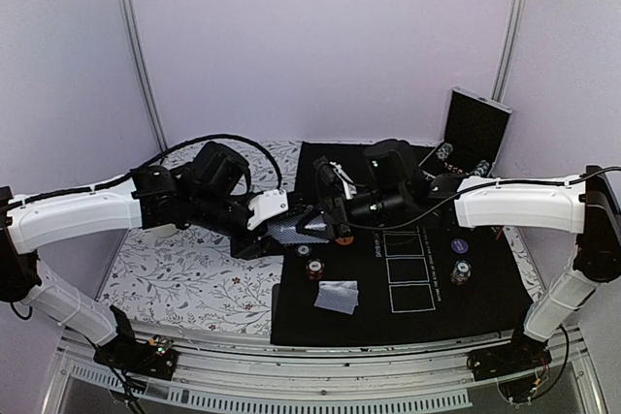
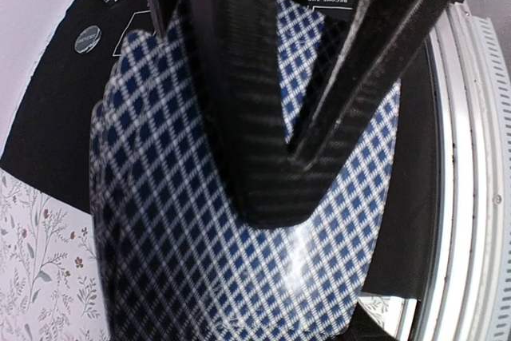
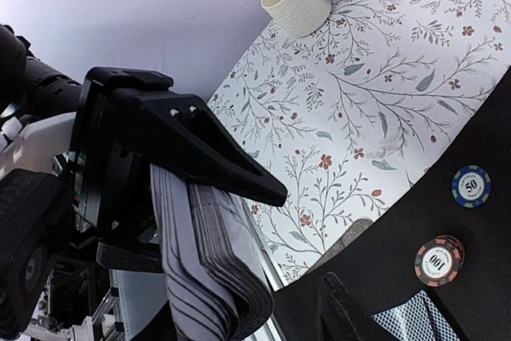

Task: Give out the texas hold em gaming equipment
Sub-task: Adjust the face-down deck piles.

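Two arms meet above the black mat [image 1: 485,307]
Left gripper [image 1: 307,230] pinches a deck of cards [image 2: 184,261]; right gripper [image 1: 336,218] is just beside it, its grip impossible to tell.

Top external: high behind both arm bases, facing forward and down, taking in the whole bench [image 1: 184,278].
Left wrist: very close above the card deck [image 2: 200,237], whose checked backs fill the frame.
Right wrist: close, low, facing left over the floral cloth [image 3: 359,101].
Shared: all three show the deck; top and right wrist share the poker chips [image 3: 438,261].
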You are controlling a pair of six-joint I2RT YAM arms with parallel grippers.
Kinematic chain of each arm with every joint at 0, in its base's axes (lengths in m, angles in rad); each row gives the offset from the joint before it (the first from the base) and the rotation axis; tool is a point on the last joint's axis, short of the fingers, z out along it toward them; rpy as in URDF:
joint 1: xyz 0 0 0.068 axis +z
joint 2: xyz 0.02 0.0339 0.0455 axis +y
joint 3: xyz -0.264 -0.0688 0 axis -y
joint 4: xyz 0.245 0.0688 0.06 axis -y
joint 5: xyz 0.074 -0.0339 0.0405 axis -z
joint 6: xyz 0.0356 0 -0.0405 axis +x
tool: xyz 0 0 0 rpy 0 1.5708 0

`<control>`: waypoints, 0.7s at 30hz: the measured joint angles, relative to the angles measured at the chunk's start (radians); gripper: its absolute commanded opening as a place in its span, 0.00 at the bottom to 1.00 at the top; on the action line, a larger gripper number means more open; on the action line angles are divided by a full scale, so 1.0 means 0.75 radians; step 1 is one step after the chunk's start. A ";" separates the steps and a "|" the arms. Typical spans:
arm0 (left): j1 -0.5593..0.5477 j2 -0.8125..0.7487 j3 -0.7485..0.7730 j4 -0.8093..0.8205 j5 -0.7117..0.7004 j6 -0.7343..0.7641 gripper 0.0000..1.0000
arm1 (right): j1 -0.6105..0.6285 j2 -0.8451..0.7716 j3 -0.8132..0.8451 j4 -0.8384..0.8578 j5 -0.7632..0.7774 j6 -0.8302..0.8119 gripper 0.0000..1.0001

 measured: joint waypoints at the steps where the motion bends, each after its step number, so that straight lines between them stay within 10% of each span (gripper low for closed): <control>1: 0.000 0.000 0.000 0.000 0.000 0.000 0.44 | -0.001 -0.002 0.000 -0.002 0.001 -0.001 0.49; 11: 0.001 0.008 0.000 -0.005 -0.001 -0.001 0.44 | -0.004 -0.013 0.001 -0.021 -0.025 -0.010 0.25; 21: 0.002 0.011 0.000 -0.002 0.010 -0.005 0.45 | -0.005 -0.008 0.005 -0.017 -0.042 0.022 0.38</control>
